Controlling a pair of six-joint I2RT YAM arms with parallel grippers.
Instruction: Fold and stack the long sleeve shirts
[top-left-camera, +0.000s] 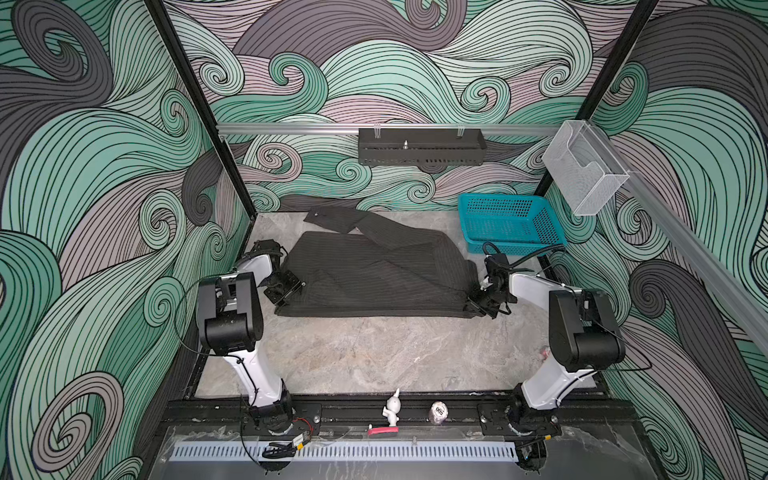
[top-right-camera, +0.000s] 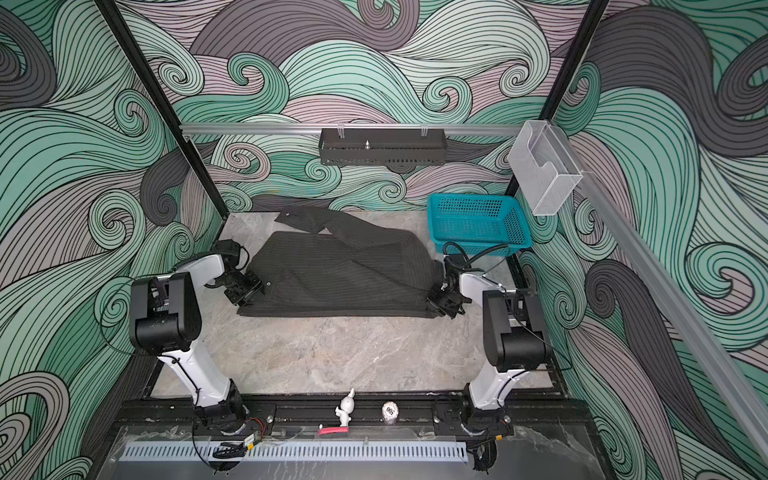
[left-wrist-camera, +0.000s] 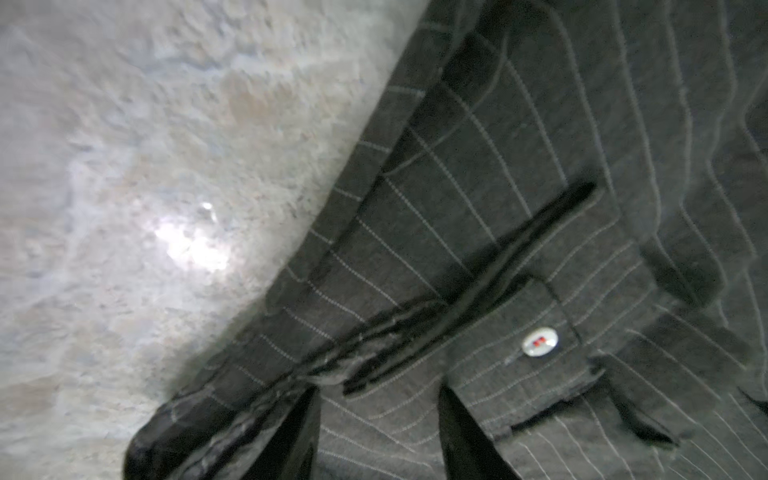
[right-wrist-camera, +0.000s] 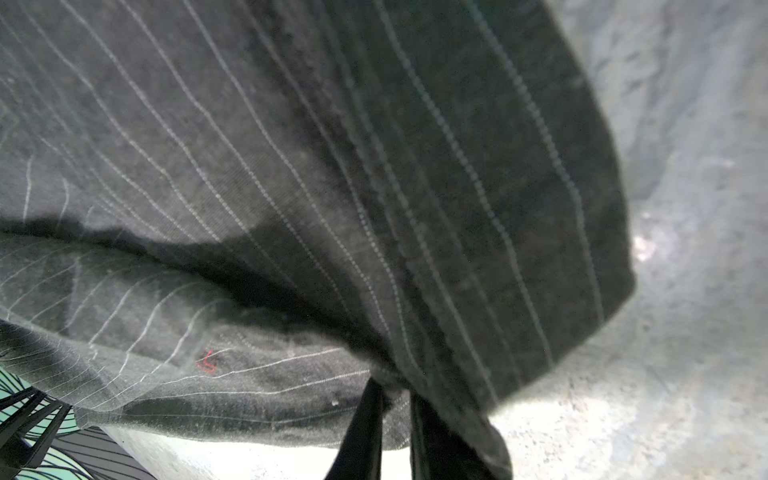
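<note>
Right wrist view shows the right claw (right-wrist-camera: 395, 399) with its jaws drawn together on a bunched corner of the long sleeve shirt (right-wrist-camera: 291, 166), the pinstriped cloth gathered tightly between them. On the left wrist camera the left claw (left-wrist-camera: 376, 399) has its jaws apart, straddling a flat stretch of cloth beside a pale button (left-wrist-camera: 539, 341); they do not look to have bitten down. In both top views the shirt lies towards the back of the bench (top-left-camera: 374, 357), between the two arms, already folded into a broad flat slab. One cuffed sleeve (top-left-camera: 332, 218) runs slantwise across the top and pokes out past the far edge. A teal basket (top-left-camera: 548, 232) stands near the shirt's far right corner, not touching it. The step in hand looks to be taking hold of both ends of the slab for the next fold, and only the right end is secured. By my reading, the left claw should close on all the layers at its edge. Then both arms should rise together and level, carrying the cloth over without dragging, and the loose sleeve should be tucked in so it does not trail outside the finished fold.
</note>
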